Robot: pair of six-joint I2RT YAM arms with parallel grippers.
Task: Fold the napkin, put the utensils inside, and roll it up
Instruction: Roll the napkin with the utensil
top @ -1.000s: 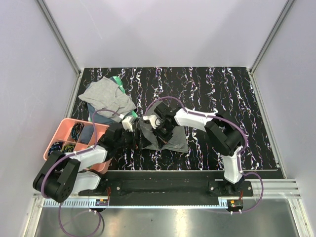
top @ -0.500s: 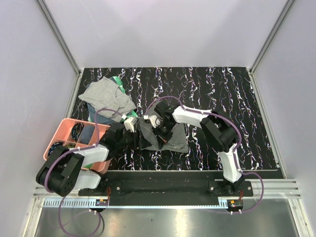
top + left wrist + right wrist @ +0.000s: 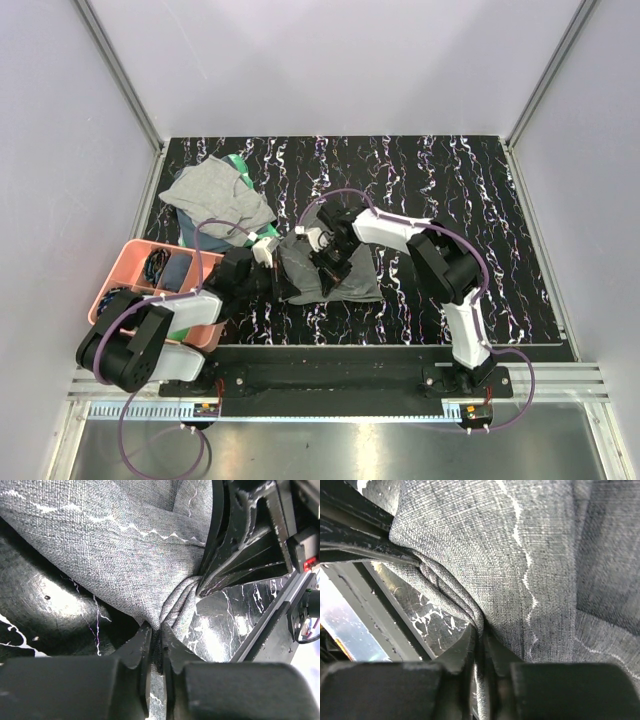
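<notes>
Napkin [image 3: 355, 282], charcoal grey, pale stitched hem: lies crumpled on the black marbled table [image 3: 450, 180], centre-left, just beyond the arm bases.
Left gripper [image 3: 156, 641]: jaws clamped on a gathered fold of the napkin's near-left part.
Right gripper [image 3: 479, 641]: jaws pinched on the same bunched fold from the opposite side, close beside the left one.
Pink tray [image 3: 112, 278]: compartmented, left of the napkin, near the table's left edge.
Lighter grey cloth [image 3: 215, 195]: farther back on the left, draped over a green item [image 3: 237, 163].
</notes>
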